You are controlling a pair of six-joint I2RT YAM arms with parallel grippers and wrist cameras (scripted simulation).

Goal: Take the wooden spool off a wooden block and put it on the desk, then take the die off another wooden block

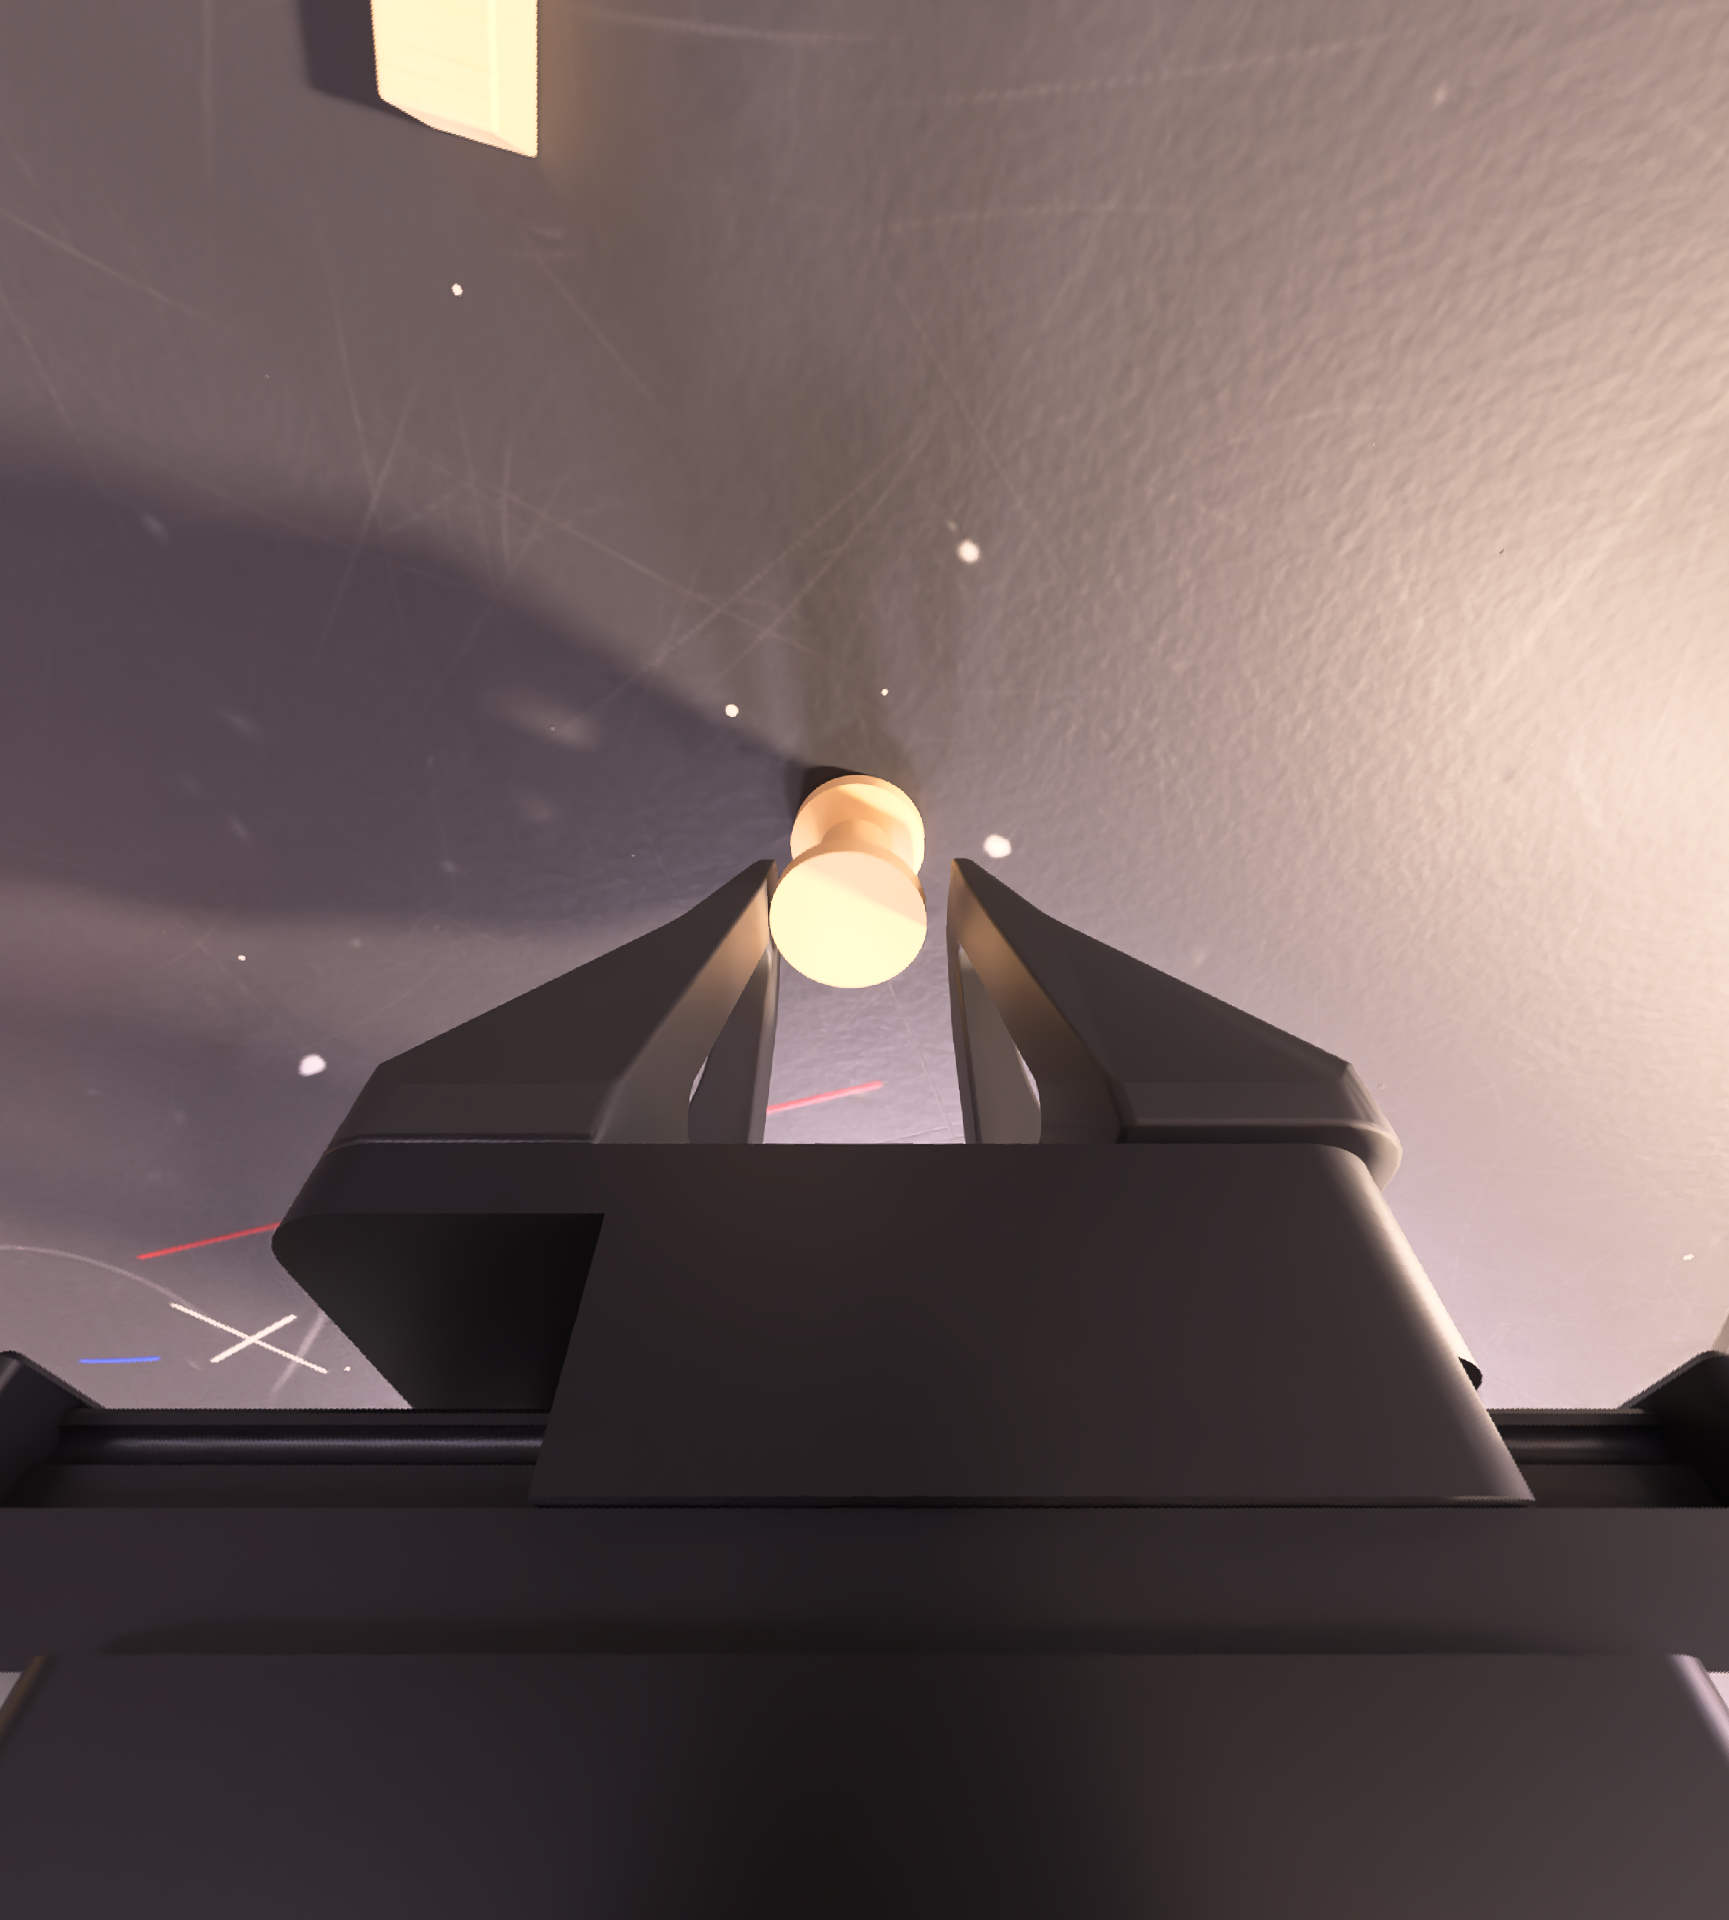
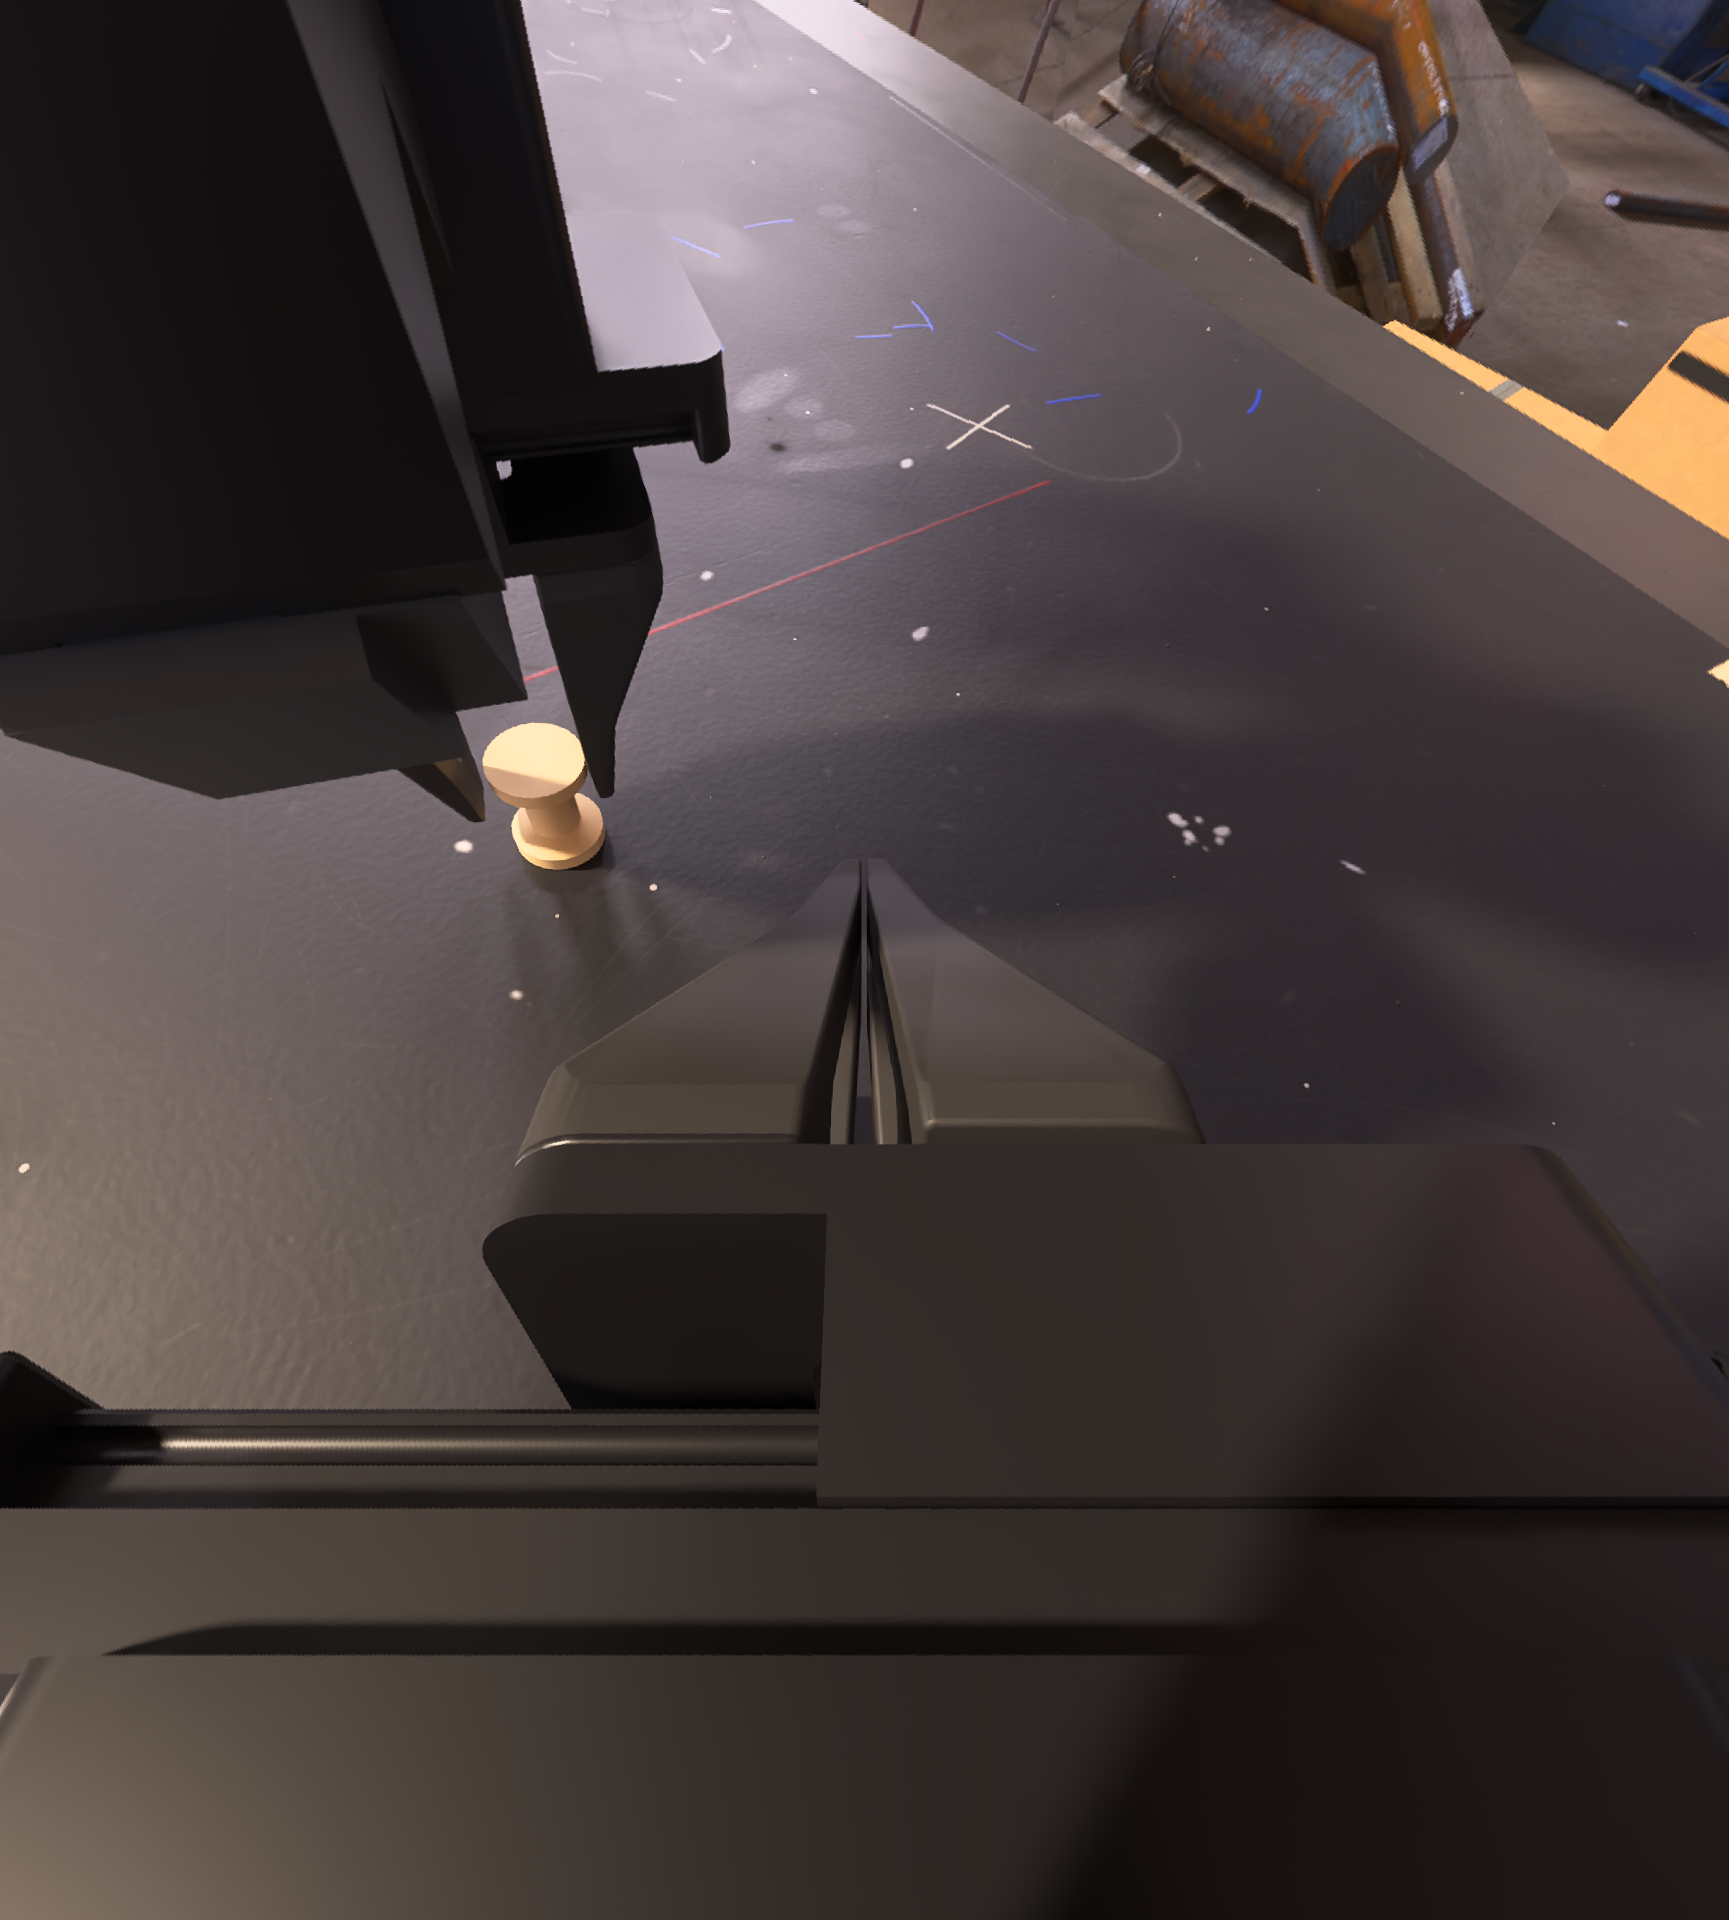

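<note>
Upright on the desk, the wooden spool: lower flange on the dark top, upper flange level with the tips of the left gripper. Jaws of that gripper parted, one finger on either side of the upper flange, a sliver of gap showing on the right side in the left wrist view and on both sides in the right wrist view; contact on the other side not possible to rule out. Likely the release at the end of the first step, spool already set down. Next, probably: straight lift clear of the spool without nudging it, then on to the die, not visible in either view.

Beyond the spool in the left wrist view, a pale wooden block with nothing seen on the part in frame.

Right of the spool, the right gripper, fingers pressed together on nothing, poised low over the desk.

Surface matte black, scuffed, flecked with white specks, crossed by a thin red line, a chalked cross and short blue dashes. Past the desk's far edge, a workshop floor: rusty drum on a pallet, cardboard boxes.
</note>
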